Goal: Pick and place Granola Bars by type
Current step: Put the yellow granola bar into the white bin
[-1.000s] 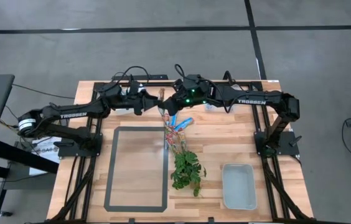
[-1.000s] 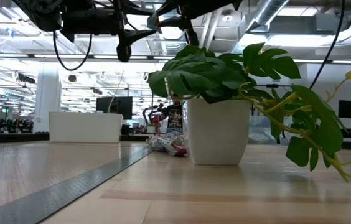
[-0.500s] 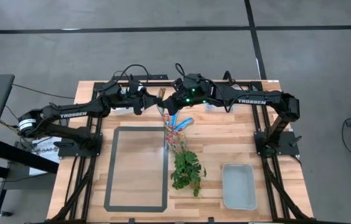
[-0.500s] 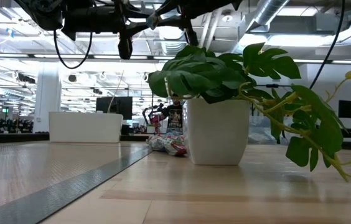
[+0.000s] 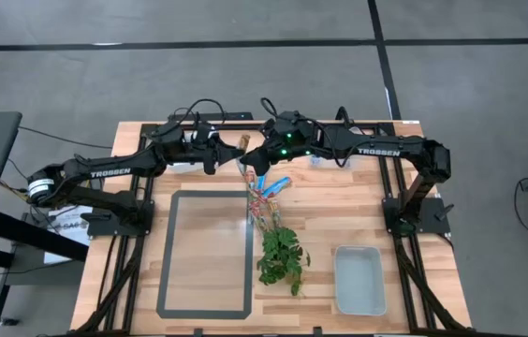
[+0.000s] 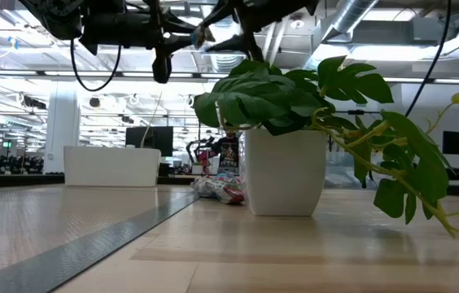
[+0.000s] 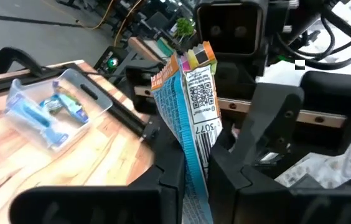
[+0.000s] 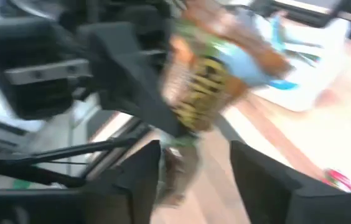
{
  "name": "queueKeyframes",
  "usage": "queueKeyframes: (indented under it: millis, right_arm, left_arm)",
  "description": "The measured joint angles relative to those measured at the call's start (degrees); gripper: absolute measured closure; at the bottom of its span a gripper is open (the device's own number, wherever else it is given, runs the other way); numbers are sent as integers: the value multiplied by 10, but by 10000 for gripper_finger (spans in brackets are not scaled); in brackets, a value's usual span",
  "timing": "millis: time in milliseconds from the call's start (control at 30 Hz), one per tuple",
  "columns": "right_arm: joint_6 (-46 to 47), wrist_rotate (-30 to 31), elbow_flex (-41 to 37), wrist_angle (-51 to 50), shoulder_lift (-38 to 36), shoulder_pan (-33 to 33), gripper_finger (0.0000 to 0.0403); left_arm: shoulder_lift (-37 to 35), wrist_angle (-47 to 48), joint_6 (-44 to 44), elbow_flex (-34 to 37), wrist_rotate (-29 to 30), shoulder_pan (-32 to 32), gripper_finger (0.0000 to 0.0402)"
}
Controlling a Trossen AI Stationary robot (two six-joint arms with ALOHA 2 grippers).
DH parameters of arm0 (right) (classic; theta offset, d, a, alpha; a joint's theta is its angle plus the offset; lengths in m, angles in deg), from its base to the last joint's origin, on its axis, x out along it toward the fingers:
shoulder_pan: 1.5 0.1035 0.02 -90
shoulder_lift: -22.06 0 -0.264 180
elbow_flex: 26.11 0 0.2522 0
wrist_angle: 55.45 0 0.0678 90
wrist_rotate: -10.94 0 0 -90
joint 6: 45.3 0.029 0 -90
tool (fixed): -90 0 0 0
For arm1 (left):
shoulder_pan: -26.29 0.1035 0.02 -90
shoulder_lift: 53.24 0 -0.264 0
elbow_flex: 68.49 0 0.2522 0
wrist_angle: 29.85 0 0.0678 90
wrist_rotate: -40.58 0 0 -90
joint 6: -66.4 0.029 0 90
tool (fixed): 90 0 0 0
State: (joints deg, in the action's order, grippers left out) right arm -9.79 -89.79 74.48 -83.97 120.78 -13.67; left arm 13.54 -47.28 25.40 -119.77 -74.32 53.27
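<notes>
High above the table's far middle, a blue-and-tan granola bar [image 7: 188,93] stands out of my left gripper [image 7: 194,180], which is shut on it. My right gripper [image 8: 191,174] faces it from the right, open, one finger on each side of the bar [image 8: 210,81]. In the high view the two grippers [image 5: 229,153] [image 5: 253,157] meet at the bar [image 5: 243,142]. Several more bars lie in a pile [image 5: 264,192] on the wood, below and a little nearer than the grippers. A clear tub [image 7: 45,112] on the table holds blue-wrapped bars. My left gripper pinches the bar [image 7: 193,152] near its middle between its two fingers, on the wrapper's flat faces. The fingers come about level from the table's left. The bar sticks out on both sides of the fingers, lifted clear of the table.
A potted leafy plant [image 5: 281,255] stands near the middle of the table, just nearer than the pile. A grey taped rectangle [image 5: 206,253] marks the left half. A pale tray [image 5: 359,279] sits near right. A white box [image 6: 111,165] stands at the far left.
My left gripper has shut on the bar and taken hold of it. My right gripper, which held the bar a second ago, has opened and let go. The bar stays high above the table's far middle.
</notes>
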Motion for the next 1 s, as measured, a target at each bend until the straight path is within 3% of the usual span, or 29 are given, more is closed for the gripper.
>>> queueKeyframes:
  millis: [200,433,833,1000]
  right_arm:
    - [0,49,0,-109,0,-6,151]
    - [-1,96,0,-215,0,-7,145]
    - [-1,109,0,-229,0,-7,145]
    - [-1,109,0,-228,0,-7,145]
  left_arm:
    - [0,68,24,0,36,9,363]
    - [-5,194,60,0,80,70,369]
    - [-57,406,190,0,346,172,367]
    - [-73,452,228,0,374,185,366]
